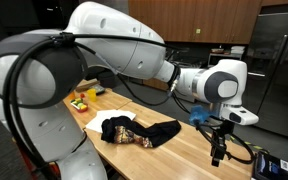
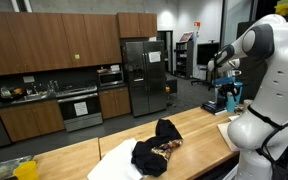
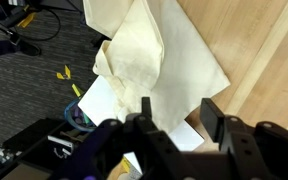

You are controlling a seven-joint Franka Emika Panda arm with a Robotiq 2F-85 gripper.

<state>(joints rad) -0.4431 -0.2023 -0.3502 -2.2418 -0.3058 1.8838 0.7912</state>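
Observation:
My gripper (image 3: 178, 118) is open and empty, with both fingers showing low in the wrist view. It hangs in the air above the wooden table (image 1: 189, 158), shown in both exterior views (image 1: 219, 150) (image 2: 228, 92). Below it in the wrist view lies a crumpled cream cloth (image 3: 149, 55) on the table's edge (image 3: 269, 60), with a white sheet (image 3: 109, 100) under it. A black garment with a patterned part (image 1: 139, 131) lies bunched on the table, also seen in an exterior view (image 2: 156, 146). The gripper touches nothing.
A yellow item (image 1: 80, 102) sits at the table's far end. Dark floor with cables (image 3: 24, 45) lies beside the table. A steel fridge (image 2: 144, 75) and wooden kitchen cabinets (image 2: 44, 45) stand behind. A small black device (image 1: 271, 164) sits at the table's near corner.

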